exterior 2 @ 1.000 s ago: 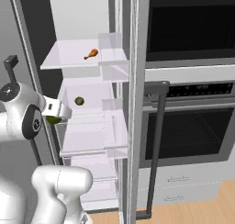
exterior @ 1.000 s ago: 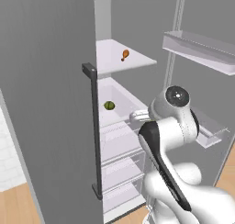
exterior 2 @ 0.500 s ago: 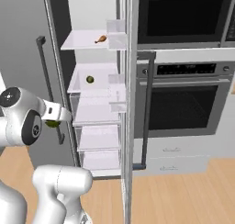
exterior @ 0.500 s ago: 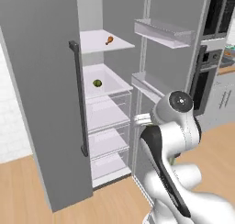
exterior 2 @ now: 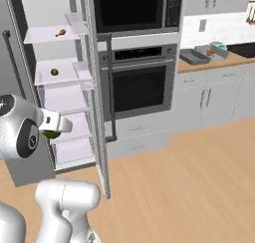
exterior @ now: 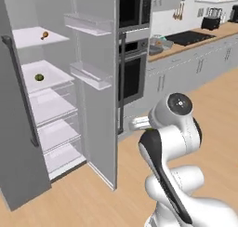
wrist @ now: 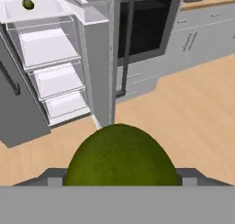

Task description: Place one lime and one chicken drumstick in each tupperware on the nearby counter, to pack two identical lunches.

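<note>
Between the fingers: 1 lime (wrist: 120, 156); hand (exterior 2: 54, 132) clamped wide around it

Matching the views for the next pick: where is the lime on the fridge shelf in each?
Left base view: lime, left side, second shelf.
Right base view: lime, upper left, second shelf.
Hand view: lime, top left corner.
Shared landmark: oven, to its right.
</note>
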Available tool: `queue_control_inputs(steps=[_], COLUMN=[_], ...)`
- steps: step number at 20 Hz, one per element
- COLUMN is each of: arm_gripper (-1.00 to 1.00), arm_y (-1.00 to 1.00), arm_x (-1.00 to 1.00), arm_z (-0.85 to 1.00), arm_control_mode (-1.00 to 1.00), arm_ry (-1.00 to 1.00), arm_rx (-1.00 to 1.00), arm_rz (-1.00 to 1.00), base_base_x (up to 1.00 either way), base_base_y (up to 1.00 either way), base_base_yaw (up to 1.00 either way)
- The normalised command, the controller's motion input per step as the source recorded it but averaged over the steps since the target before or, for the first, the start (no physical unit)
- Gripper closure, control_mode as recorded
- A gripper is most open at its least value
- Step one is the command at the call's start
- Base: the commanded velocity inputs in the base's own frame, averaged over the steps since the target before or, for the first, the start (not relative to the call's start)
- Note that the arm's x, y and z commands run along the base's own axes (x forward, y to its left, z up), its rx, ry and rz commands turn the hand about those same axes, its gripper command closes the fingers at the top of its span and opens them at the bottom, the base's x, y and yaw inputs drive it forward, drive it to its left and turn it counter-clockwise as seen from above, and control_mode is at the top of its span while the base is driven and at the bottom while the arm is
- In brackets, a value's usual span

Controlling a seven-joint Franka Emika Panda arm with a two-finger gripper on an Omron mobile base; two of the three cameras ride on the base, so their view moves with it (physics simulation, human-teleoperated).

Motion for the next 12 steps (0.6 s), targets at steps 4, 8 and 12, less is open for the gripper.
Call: queue_control_inputs(steps=[4,8,12], arm_gripper=[1.00,1.00,1.00], arm_y=[0.00,0.00,0.00], arm_x=[0.00,0.00,0.00], arm_z=[0.00,0.00,0.00], arm_control_mode=[1.00,1.00,1.00], arm_ry=[0.00,0.00,0.00], arm_rx=[0.00,0.00,0.00], arm_rz=[0.00,0.00,0.00], base_base_x=[0.25,1.00,1.00], base_base_y=[-1.00,-0.84,-0.19], base_base_yaw=[-0.52,-0.29,-0.06])
